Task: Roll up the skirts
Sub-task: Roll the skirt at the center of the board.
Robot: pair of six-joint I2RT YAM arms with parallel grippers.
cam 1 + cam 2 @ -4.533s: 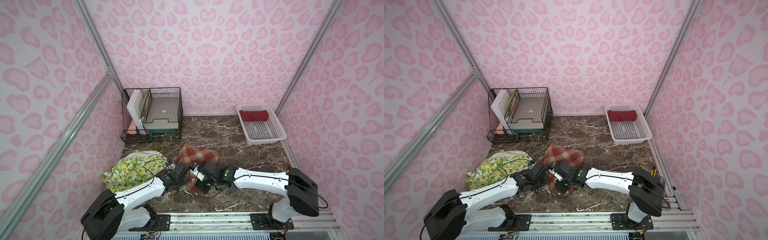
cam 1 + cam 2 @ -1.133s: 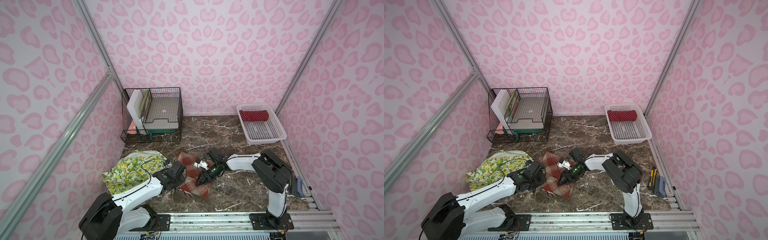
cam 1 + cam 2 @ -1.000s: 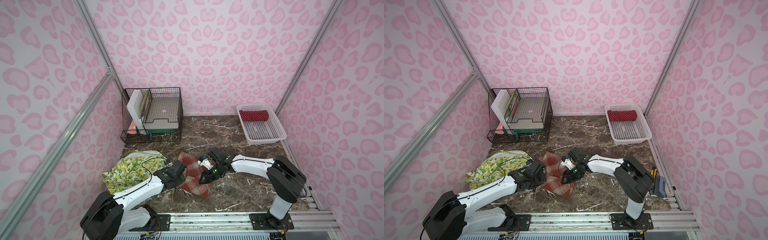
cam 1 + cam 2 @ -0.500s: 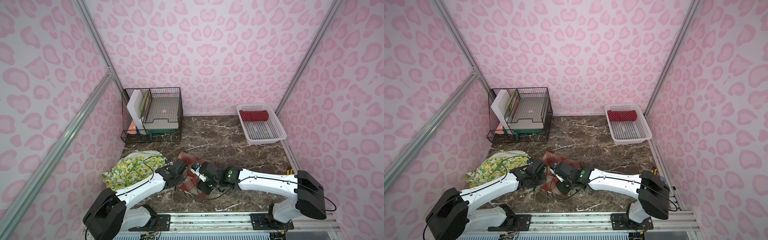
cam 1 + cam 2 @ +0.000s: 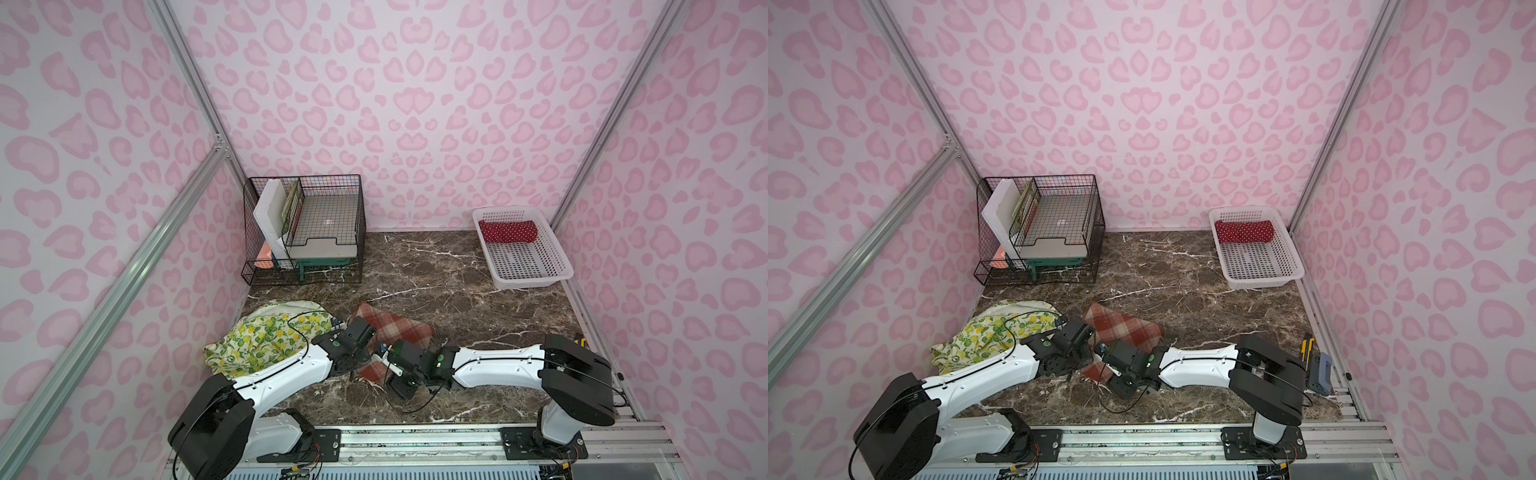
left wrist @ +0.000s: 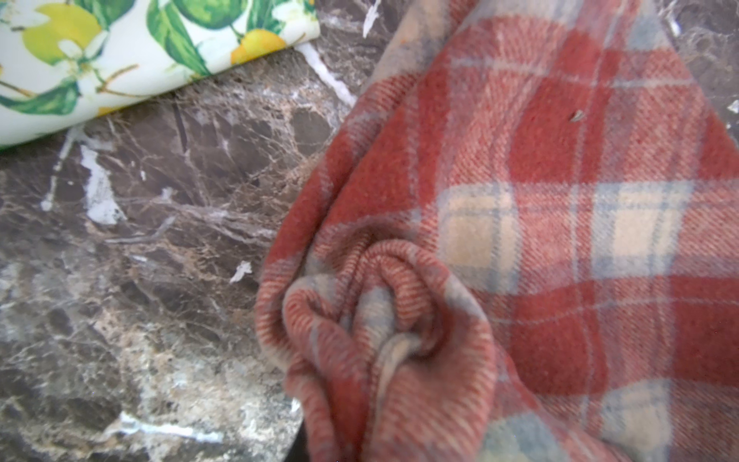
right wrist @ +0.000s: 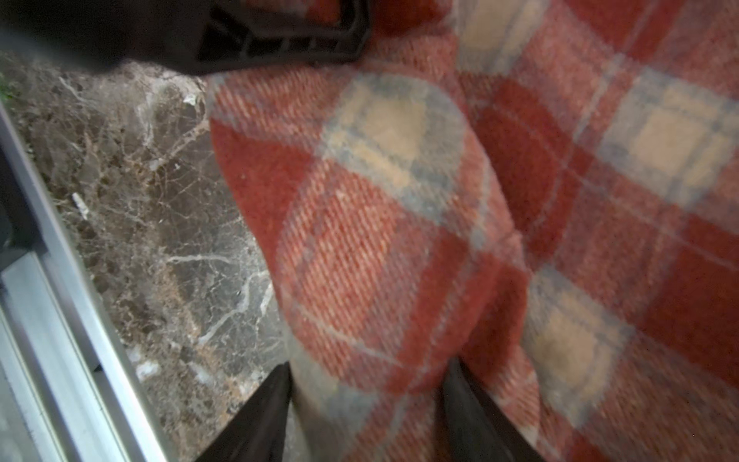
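The plaid skirt [image 5: 392, 330] [image 5: 1125, 326] lies on the marble top, its near end rolled into a thick fold [image 6: 384, 320]. My left gripper [image 5: 358, 360] [image 5: 1076, 360] is shut on that bunched end; cloth hides its jaws. My right gripper [image 7: 368, 363] [image 5: 388, 365] stands open, its dark fingers [image 7: 264, 416] either side of the rolled plaid edge [image 7: 372, 240]. The lemon skirt [image 5: 266, 336] [image 6: 120, 52] lies crumpled to the left. The polka-dot skirt [image 5: 508, 231] [image 5: 1244, 231] sits rolled in the white basket [image 5: 536, 284].
A black wire rack [image 5: 303, 224] with a white board and trays stands at the back left. A box cutter [image 5: 1308, 344] and a blue tool [image 5: 1320, 370] lie at the right edge. A black cable [image 5: 415, 409] loops under my right wrist. The metal rail [image 5: 415, 440] borders the front.
My right arm shifted at the near end of the plaid skirt, and its jaws have widened. The left gripper kept its hold and barely moved.
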